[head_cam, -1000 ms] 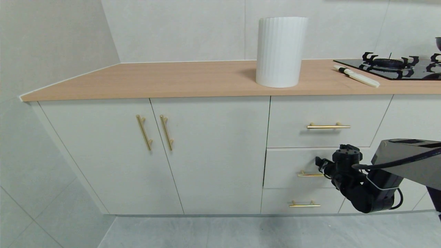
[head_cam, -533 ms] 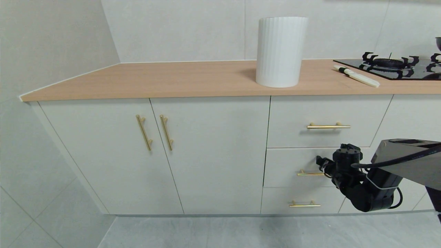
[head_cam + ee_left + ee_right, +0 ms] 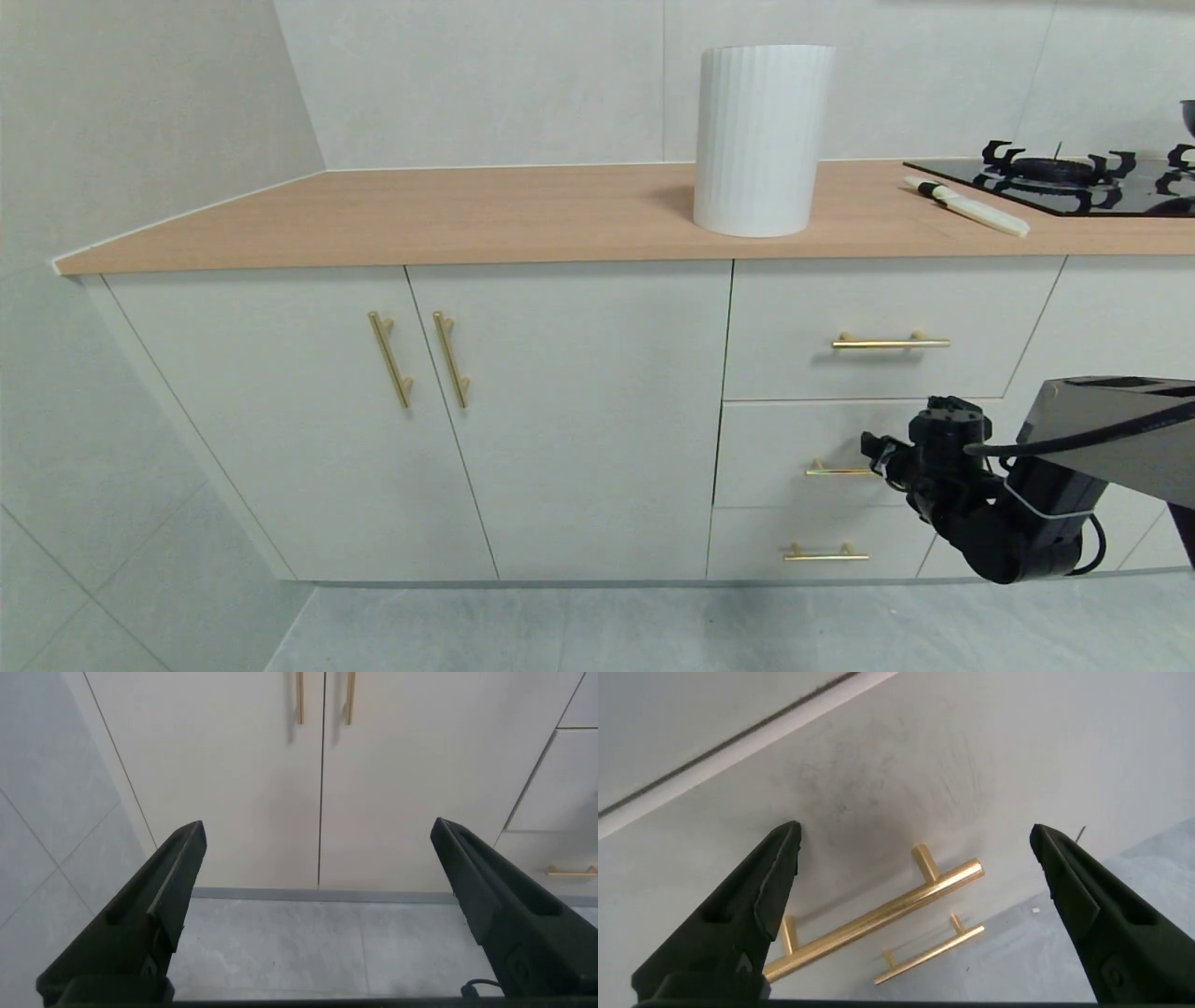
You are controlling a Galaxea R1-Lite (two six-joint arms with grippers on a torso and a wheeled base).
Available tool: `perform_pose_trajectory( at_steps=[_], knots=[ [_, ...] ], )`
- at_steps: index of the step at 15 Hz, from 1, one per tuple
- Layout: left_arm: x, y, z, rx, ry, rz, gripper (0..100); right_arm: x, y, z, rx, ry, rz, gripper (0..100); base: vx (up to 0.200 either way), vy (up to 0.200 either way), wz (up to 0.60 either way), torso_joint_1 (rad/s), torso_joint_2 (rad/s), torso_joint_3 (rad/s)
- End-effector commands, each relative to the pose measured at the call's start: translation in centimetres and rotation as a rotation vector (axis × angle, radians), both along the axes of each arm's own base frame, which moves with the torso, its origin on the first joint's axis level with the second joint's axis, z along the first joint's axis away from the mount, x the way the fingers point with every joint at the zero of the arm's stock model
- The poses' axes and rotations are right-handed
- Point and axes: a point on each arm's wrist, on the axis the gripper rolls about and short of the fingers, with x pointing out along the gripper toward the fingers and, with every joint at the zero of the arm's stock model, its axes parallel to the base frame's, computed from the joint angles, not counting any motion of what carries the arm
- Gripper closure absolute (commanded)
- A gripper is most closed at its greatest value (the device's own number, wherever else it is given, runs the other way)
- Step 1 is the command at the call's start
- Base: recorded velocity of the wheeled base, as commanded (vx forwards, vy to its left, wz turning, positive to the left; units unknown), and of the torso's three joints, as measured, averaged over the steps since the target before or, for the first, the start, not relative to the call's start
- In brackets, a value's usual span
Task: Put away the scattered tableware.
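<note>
**Q:** How is the right arm posed?
**A:** It hangs low at the right, elbow folded, in front of the stack of three pale drawers [image 3: 794,317]. The right gripper [image 3: 873,450] faces the middle drawer, level with the right end of that drawer's brass bar handle [image 3: 838,470].

**Q:** And the left arm?
**A:** The left gripper [image 3: 318,829] points forward and level. It faces the pale double cupboard doors [image 3: 322,775] and the grey tiled floor [image 3: 280,943] at their foot.

**Q:** Where is the tableware, and how does it look?
**A:** A cream-coloured utensil with a black band [image 3: 966,206] lies flat on the wooden countertop [image 3: 467,215]. It is slender and straight, set at a slant to the counter edge, just beside the black glass gas hob [image 3: 1055,182]. Its exact kind is too small to tell. To its left, apart from it, a tall white ribbed cylindrical container [image 3: 761,140] stands upright.

**Q:** What state are the end effectors in?
**A:** The right gripper's fingers are spread wide and hold nothing. In the right wrist view the brass bar handle crosses the gap between them, with the lowest drawer's brass handle [image 3: 929,949] farther off. Whether a finger touches the bar cannot be told. The left gripper's fingers are spread equally wide and are also empty.
</note>
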Motion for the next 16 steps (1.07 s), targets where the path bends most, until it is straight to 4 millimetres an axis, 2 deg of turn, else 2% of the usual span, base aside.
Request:
perform_pose_trajectory(
  at_steps=[1,4,5,7,9,13,14,15,16],
  knots=[
    [0.0,0.0,0.0,0.000,0.000,0.001,0,-3.8,0.0,3.8,0.008,0.006,0.115,0,0.000,0.000,0.00,0.000,0.00,0.000],
    [0.0,0.0,0.0,0.000,0.000,0.001,0,-9.0,1.0,10.3,-0.015,-0.040,0.275,0,0.000,0.000,0.00,0.000,0.00,0.000],
    [0.0,0.0,0.0,0.000,0.000,-0.001,0,-9.7,1.1,11.2,-0.021,-0.047,0.287,0,0.000,0.000,0.00,0.000,0.00,0.000],
    [0.0,0.0,0.0,0.000,0.000,0.001,0,-14.2,1.6,17.0,-0.064,-0.137,0.348,0,0.000,0.000,0.00,0.000,0.00,0.000],
    [0.0,0.0,0.0,0.000,0.000,0.001,0,-18.7,1.5,20.4,-0.084,-0.167,0.374,0,0.000,0.000,0.00,0.000,0.00,0.000],
    [0.0,0.0,0.0,0.000,0.000,0.001,0,-28.2,-1.1,24.3,-0.142,-0.281,0.376,0,0.000,0.000,0.00,0.000,0.00,0.000],
    [0.0,0.0,0.0,0.000,0.000,0.001,0,-30.7,-1.9,24.8,-0.141,-0.331,0.356,0,0.000,0.000,0.00,0.000,0.00,0.000],
    [0.0,0.0,0.0,0.000,0.000,0.001,0,-31.9,-2.3,24.9,-0.142,-0.352,0.335,0,0.000,0.000,0.00,0.000,0.00,0.000],
    [0.0,0.0,0.0,0.000,0.000,0.001,0,-34.5,-3.3,24.9,-0.156,-0.380,0.264,0,0.000,0.000,0.00,0.000,0.00,0.000]
  ],
)
